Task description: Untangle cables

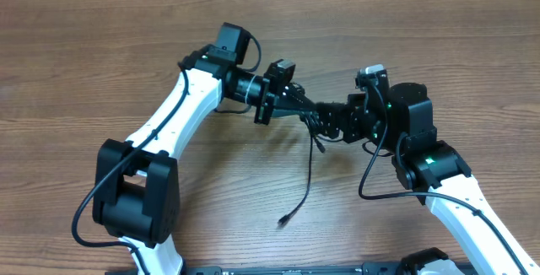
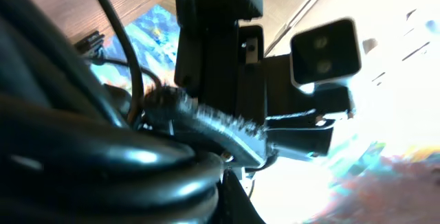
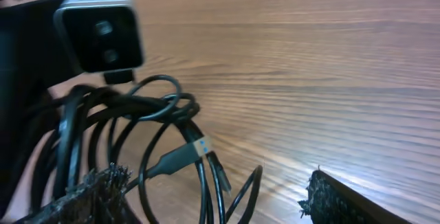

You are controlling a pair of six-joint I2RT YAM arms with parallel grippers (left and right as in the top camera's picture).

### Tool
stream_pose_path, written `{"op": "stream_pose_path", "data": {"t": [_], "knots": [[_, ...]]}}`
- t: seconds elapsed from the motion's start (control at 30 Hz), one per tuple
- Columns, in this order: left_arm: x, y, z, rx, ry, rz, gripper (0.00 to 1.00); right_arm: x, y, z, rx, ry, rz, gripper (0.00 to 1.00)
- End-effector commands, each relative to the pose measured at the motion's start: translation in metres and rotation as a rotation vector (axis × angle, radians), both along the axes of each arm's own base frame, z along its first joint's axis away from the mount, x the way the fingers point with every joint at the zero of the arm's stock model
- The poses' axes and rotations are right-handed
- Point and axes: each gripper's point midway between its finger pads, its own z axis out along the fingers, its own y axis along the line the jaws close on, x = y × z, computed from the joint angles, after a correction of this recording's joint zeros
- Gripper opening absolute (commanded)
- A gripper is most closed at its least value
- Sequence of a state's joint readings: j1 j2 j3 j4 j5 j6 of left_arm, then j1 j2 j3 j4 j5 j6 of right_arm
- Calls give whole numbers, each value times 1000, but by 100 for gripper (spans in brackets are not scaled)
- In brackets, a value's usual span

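Desk, wood, bare apart from the rig. Two arms, two hands, meeting nose to nose above mid-desk.

Left hand: pinching the cables. In its own wrist view one fuzzy pad lies across the dark coils; the opposing pad is hidden.

Right hand: spread wide. Its two pads stand well apart, and the loops rise just beside the one nearer the left hand, with nothing gripped between them.

Cables: bunched between the two hands and lifted off the desk. One strand hangs below the hands, and its plug end is in the air above the desk.

Count: three plug ends seen, the one hanging above the desk, a dark one and a USB plug with a blue insert just ahead of the right hand's pads. Several loops cross one another; the number of separate cords cannot be told.

Progress, as I judge it: early. The bundle is up and one tail is free, but the loops remain knotted together. No cord is laid out apart from the rest. Nearly all the separating remains.
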State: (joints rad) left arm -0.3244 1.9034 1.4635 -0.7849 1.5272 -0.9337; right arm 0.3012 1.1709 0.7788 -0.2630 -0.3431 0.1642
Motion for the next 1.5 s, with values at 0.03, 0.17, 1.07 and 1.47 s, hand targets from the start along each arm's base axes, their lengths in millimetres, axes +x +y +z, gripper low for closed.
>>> {"op": "stream_pose_path", "data": {"t": [0.03, 0.17, 1.07, 1.47], "knots": [[7, 6, 15, -16, 69, 11, 5, -19, 25, 6, 86, 42, 152, 84], [11, 6, 10, 28, 111, 28, 4, -31, 34, 0, 90, 85, 197, 84], [54, 42, 2, 44, -76, 173, 4, -42, 48, -16, -26, 89, 181, 80], [55, 68, -88, 478, -586, 103, 5, -36, 42, -18, -54, 78, 141, 80]]}}
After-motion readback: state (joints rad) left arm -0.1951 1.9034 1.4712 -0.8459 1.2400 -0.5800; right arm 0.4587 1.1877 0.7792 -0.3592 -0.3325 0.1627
